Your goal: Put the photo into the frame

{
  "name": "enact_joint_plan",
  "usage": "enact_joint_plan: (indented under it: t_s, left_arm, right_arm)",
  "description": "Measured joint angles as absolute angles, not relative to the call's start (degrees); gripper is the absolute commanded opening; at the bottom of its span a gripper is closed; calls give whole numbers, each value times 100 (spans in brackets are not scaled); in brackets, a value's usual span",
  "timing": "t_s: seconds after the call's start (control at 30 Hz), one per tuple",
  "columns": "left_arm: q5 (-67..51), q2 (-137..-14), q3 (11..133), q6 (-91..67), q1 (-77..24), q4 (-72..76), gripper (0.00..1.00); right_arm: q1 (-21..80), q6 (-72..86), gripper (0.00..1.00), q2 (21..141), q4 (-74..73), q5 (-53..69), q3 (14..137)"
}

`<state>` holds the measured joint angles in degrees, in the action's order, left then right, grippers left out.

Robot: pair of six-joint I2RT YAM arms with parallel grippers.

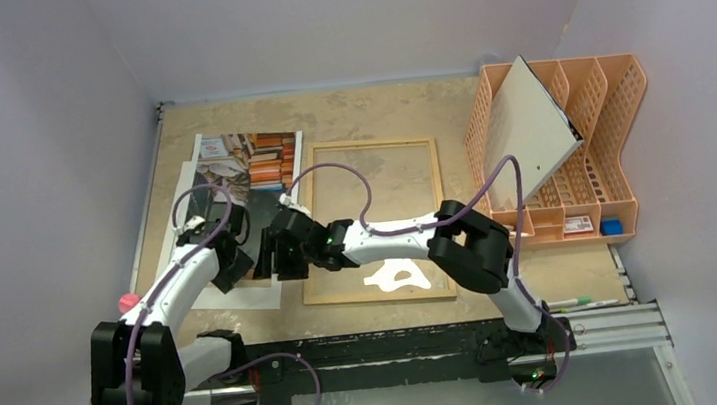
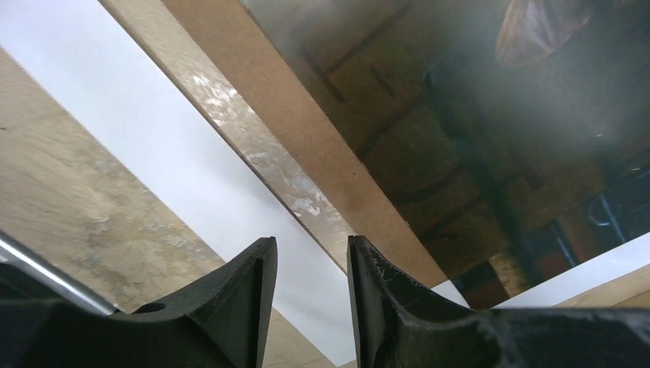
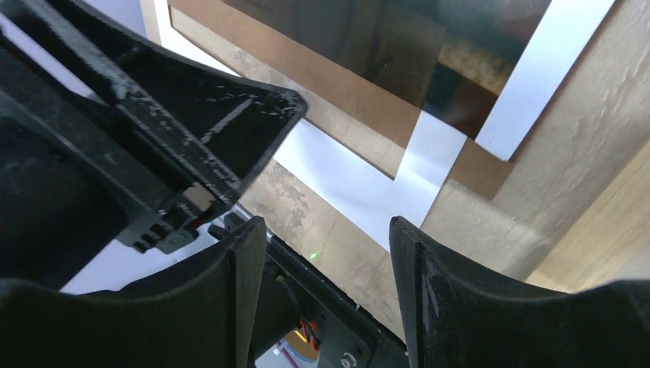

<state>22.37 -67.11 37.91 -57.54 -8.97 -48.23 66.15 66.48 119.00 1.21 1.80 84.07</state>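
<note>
While photo [image 1: 265, 162] lies flat, long axis near-to-far, beside frame [image 1: 373, 144]

The right arm [image 1: 394, 239] stretches leftward across the near part of the frame [image 1: 372, 144], and its right gripper [image 3: 326, 222] is just past the left rail, jaws wide and empty. The left arm [image 1: 177, 287] rises left of the frame; the left gripper [image 2: 310, 241] points down, jaws narrowly parted, gripping nothing.

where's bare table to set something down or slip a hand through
Free: the far strip of table behind the photo and frame; the near-right patch between frame, file rack and pens. Crowded: near left, where left gripper and right gripper meet over the photo.
</note>
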Motion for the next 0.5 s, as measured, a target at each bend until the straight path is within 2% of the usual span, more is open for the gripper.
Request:
enact_joint_plan:
  t_s: [0.17,0.4,0.5]
  left_arm:
    - [1782,-6838,3269,-5763,-895,-4372,37]
    - [1406,-6995,3258,-5747,-862,-4034,22]
    - [1363,-7043,3280,-5747,-862,-3997,19]
  right_arm:
    - [6733,6895,62,11933,-115,-117,8412]
    - [6716,7013,61,11804,-445,-246,8136]
    - [6700,6958,59,11804,-443,-189,8136]
